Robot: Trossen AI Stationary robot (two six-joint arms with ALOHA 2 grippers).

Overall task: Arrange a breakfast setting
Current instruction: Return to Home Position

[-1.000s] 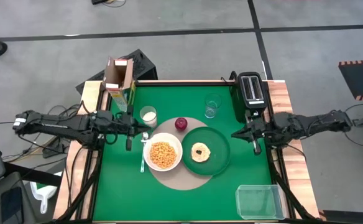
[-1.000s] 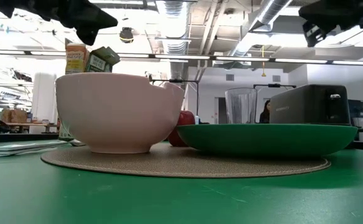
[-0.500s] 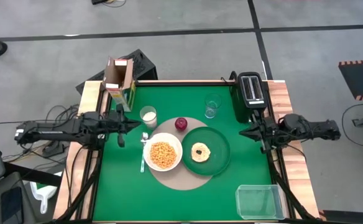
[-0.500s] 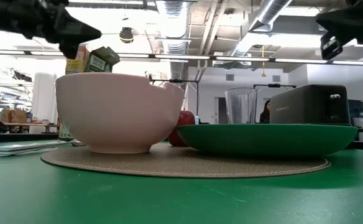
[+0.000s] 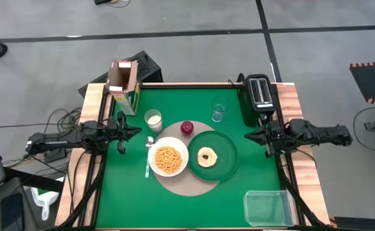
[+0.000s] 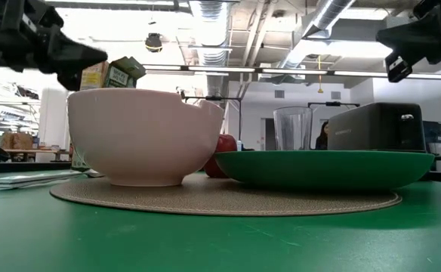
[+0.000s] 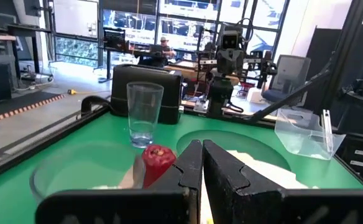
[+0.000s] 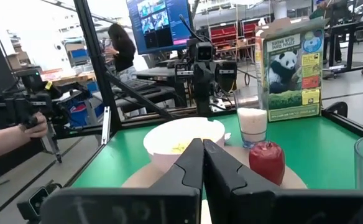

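Arms withdrew, left tool (image 7: 202,150) and right tool (image 8: 202,147) closed empty; cereal box (image 8: 291,71) shows panda.

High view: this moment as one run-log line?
left tool shut, table left edge | right tool shut, right edge | mat: bowl, apple, bagel on plate, spoon left of bowl

A robotics lab or workshop: exposed ceiling ducts (image 6: 322,19), a tape-lined grey concrete floor (image 5: 194,54), a wall screen (image 8: 156,22), an office chair (image 7: 291,74).
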